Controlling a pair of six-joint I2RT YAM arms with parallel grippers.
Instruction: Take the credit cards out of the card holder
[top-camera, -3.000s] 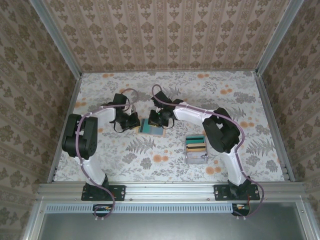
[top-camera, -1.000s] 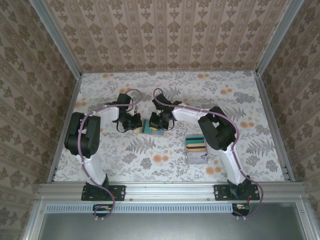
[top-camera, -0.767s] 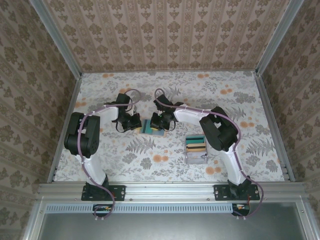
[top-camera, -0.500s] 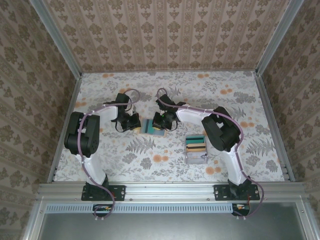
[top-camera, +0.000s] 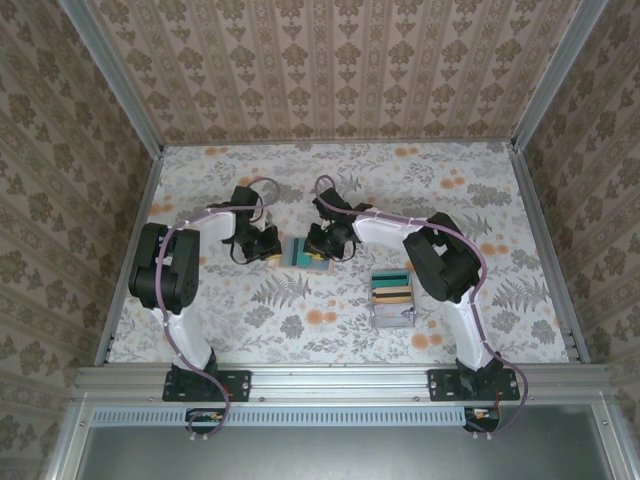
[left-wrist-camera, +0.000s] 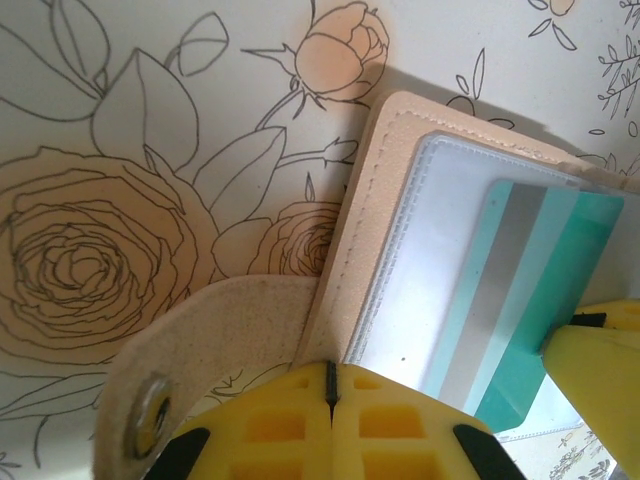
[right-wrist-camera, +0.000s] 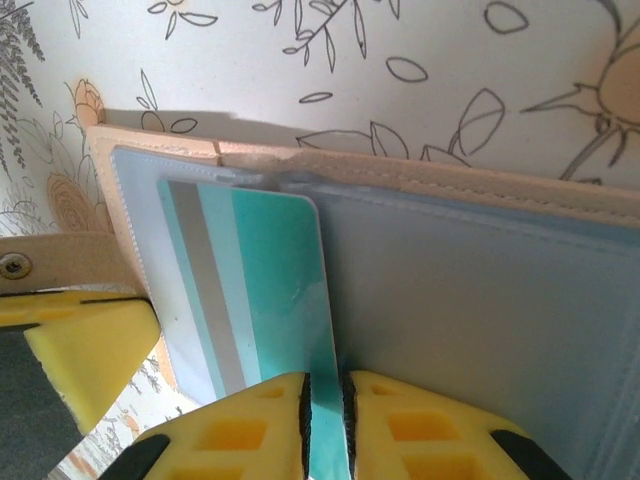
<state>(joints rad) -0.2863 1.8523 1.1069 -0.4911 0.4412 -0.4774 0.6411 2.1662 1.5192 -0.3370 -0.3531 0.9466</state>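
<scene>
Matt, grainy leather-like card holder with glossy clear plastic sleeves; smooth, shiny plastic teal card.

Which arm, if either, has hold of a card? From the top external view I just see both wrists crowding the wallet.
Observer: Neither; the right gripper's jaws are open around one edge of the teal card.
Operator: And the left?
Observer: The left gripper has its jaws shut on the tan edge of the card holder, beside its snap strap.
Operator: How does the holder lie?
Observer: Open, lining up; the card lies over the clear-windowed half.
</scene>
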